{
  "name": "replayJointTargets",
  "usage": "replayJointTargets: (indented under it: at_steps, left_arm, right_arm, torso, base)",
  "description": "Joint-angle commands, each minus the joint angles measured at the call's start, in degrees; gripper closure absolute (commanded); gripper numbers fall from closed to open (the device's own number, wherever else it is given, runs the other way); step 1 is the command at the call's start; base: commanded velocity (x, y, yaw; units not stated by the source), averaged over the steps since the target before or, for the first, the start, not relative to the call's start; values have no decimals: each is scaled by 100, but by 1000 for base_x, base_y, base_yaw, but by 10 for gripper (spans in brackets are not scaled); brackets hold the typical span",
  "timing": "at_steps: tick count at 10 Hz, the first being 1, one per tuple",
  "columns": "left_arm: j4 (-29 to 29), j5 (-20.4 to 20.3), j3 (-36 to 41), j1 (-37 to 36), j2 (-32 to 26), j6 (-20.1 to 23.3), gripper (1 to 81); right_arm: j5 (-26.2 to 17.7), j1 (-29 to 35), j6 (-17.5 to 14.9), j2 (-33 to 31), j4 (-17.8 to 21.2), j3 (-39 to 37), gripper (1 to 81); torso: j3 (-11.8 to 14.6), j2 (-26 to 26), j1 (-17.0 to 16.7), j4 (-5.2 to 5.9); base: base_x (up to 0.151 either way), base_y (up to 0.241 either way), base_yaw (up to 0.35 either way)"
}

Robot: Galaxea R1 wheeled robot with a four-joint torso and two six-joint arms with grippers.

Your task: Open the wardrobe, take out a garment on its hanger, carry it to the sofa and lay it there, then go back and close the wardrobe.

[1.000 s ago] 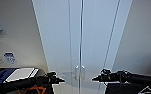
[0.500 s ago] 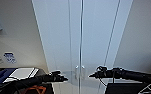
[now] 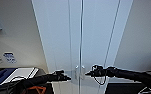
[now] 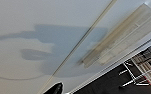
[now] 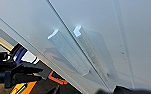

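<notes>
**A:** Where's the wardrobe (image 3: 91,37) from where you sit?

**B:** Dead ahead in the head view. You're looking at two tall white doors shut against each other, the seam running down the middle, and the two small silver handles (image 3: 79,71) side by side low on that seam.

**A:** And your arms?

**B:** Both are raised toward the doors. Your left gripper (image 3: 66,78) comes in from the left and sits just beside the handle on the left door, a little lower than it. Your right gripper (image 3: 87,73) comes in from the right with its tip close against the handle on the right door — whether it actually touches, you can't tell from here. A black cable (image 3: 99,78) loops under that wrist.

**A:** Jaws wide or narrow?

**B:** You can't tell on either side. In the head view both tips are dark shapes with no gap to read, and the wrist cameras don't settle it.

**A:** What do the wrist cameras give you, then?

**B:** The right wrist view looks along the door face at both handles (image 5: 78,52) up close, standing off the white panels on either side of the seam, with your left arm (image 5: 13,72) dark beyond the door's edge — and some orange on the floor below it. The left wrist view shows the white door panel (image 4: 53,45) with the arm's shadow on it, a groove crossing the panel, and a dark floor past the door's edge.
</notes>
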Motion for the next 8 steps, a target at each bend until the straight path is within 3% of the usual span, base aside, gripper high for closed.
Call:
replayJointTargets:
  at_steps: [1,5,8]
  left_arm:
    - [-55,54,-221,-911,214,24,10]
    - [-11,54,-451,-903,435,24,10]
    - [7,54,-582,-911,566,32,10]
  right_arm:
    - [31,1044,97,348,2,-345,10]
    - [268,1079,343,798,-16,-909,10]
    - [268,1193,351,1025,-7,-1252,10]
  torso:
    - [0,0,0,0]
    - [-2,2,2,0]
    - [-2,4,2,0]
  base:
    - [0,0,0]
    - [0,0,0]
    - [0,0,0]
